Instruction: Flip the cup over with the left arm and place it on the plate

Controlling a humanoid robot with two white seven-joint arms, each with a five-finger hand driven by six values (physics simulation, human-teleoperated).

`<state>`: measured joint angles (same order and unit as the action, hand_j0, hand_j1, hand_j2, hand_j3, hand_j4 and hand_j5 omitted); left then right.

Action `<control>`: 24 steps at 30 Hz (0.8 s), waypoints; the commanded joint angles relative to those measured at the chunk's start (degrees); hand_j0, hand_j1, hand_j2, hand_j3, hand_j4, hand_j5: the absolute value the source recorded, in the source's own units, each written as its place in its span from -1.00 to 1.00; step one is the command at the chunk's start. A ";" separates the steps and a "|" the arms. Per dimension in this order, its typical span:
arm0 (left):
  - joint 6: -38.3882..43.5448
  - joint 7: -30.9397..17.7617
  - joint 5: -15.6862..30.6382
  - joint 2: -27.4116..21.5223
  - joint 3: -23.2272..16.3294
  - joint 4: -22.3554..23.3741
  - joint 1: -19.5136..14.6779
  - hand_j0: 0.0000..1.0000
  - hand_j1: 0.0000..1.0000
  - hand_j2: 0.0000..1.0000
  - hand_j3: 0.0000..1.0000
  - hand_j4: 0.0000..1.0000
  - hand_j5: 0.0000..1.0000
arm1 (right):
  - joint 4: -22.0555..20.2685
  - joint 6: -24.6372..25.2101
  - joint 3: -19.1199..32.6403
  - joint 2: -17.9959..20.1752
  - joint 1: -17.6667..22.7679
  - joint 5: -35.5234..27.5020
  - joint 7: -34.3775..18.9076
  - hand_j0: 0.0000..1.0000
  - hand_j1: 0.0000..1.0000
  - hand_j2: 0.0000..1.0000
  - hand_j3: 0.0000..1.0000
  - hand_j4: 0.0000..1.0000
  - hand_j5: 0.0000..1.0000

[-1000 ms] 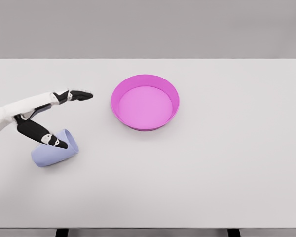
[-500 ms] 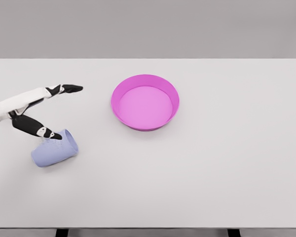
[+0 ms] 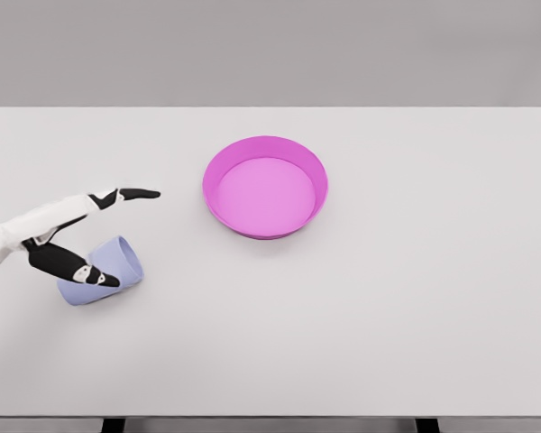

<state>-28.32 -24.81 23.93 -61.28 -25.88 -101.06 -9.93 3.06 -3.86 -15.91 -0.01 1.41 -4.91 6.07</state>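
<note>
A pale lavender cup (image 3: 111, 263) lies on its side on the white table at the left, its mouth turned toward the right. My left hand (image 3: 108, 236) comes in from the left edge and hovers over the cup with fingers spread. One black-tipped finger (image 3: 135, 194) points right, well above the cup, and the thumb (image 3: 88, 274) lies across the cup's near side. Nothing is grasped. A round magenta plate (image 3: 218, 177) with a raised rim sits at the table's middle, to the right of the cup and apart from it.
The white table (image 3: 415, 298) stretches wide to the right and front. Its front edge runs along the bottom of the view, with dark legs showing below.
The left hand drew back left and up, then came down again; the thumb now lies lower across the cup and the pointing finger sits lower. The cup stays where it was.
</note>
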 commanded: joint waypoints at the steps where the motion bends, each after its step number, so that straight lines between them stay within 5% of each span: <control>1: 0.11 0.03 -0.02 0.02 0.04 -0.02 0.18 1.00 1.00 1.00 1.00 1.00 1.00 | 0.01 0.00 0.00 0.01 0.00 -0.01 0.00 1.00 1.00 1.00 1.00 1.00 1.00; 14: 8.02 1.52 -1.52 1.87 0.04 -0.02 1.67 1.00 1.00 1.00 1.00 1.00 1.00 | 0.01 0.00 0.00 0.01 0.00 -0.01 0.00 1.00 1.00 1.00 1.00 1.00 1.00; 24: 12.24 2.66 -3.98 2.48 4.17 -0.02 4.22 1.00 1.00 1.00 1.00 1.00 1.00 | 0.01 0.00 0.00 0.01 0.00 -0.01 0.00 1.00 1.00 1.00 1.00 1.00 1.00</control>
<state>-18.03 -22.32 20.44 -58.91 -22.65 -101.05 -5.27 3.07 -3.86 -15.91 -0.01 1.41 -4.91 6.07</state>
